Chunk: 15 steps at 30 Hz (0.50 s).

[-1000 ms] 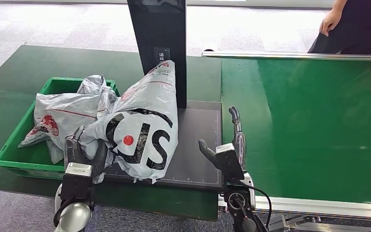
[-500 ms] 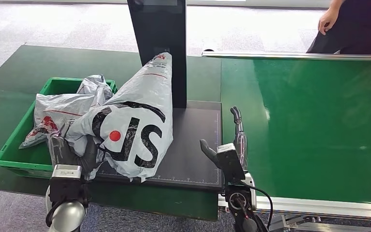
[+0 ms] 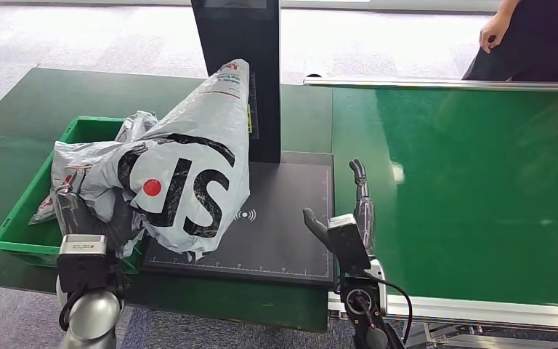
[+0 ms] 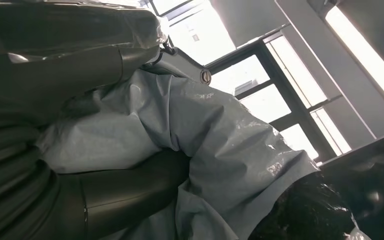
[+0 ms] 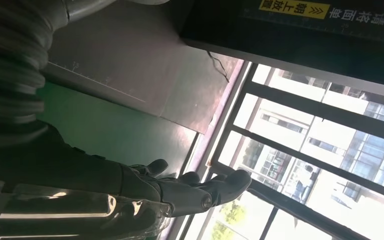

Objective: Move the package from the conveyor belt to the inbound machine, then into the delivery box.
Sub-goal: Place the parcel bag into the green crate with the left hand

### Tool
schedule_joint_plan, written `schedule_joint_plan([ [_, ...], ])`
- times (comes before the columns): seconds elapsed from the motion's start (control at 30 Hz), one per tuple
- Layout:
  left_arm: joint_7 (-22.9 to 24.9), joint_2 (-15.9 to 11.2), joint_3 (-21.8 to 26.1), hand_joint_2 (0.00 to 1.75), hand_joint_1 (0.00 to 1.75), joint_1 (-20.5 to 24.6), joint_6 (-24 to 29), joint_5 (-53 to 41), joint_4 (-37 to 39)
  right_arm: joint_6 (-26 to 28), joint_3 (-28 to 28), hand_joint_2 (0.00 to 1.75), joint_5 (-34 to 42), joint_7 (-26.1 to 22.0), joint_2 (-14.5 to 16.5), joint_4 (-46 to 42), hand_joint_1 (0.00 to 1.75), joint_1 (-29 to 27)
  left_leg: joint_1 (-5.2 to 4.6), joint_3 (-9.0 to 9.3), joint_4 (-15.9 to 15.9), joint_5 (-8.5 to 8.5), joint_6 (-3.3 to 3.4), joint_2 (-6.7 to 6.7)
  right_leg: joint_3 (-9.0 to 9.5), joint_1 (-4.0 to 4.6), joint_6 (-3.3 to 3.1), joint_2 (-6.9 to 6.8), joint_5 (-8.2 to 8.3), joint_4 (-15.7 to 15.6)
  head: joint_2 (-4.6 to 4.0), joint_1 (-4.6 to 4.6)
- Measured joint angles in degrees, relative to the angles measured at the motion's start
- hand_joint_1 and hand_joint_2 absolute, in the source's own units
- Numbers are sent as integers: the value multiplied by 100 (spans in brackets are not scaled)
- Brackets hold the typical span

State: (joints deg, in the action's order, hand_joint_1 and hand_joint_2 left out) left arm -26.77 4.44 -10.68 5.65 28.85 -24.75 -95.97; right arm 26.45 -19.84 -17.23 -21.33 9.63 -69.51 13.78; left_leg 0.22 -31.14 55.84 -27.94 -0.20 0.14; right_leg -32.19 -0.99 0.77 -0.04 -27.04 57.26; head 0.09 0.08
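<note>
The left hand [image 3: 105, 222] grips one grey package [image 3: 185, 171] by its lower edge; the left wrist view shows thumb and dark fingers [image 4: 130, 187] closed on the plastic. The package is tilted, its top end held up in front of the black upright of the inbound machine [image 3: 243, 87], its lower part hanging over the left edge of the dark scan pad [image 3: 283, 225] and the rim of the green box [image 3: 22, 243]. One box stands on the green table [image 3: 14, 131], left of the pad, with at least one more grey bag [image 3: 80, 163] inside; I cannot tell the exact count. The right hand [image 3: 349, 211] holds nothing, fingers apart and pointing forward, between pad and belt [image 3: 465, 189]. One person [image 3: 523, 36] stands beyond the belt.
</note>
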Motion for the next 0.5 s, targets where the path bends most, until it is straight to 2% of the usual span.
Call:
schedule_joint_plan([
  [0.5, 11, 49, 246, 175, 136, 150, 3, -115, -68, -25, 62, 175, -77, 52, 11, -60, 0, -31, 0, 0, 0, 0, 0, 0, 0, 0, 0, 0, 0, 0, 0, 0],
])
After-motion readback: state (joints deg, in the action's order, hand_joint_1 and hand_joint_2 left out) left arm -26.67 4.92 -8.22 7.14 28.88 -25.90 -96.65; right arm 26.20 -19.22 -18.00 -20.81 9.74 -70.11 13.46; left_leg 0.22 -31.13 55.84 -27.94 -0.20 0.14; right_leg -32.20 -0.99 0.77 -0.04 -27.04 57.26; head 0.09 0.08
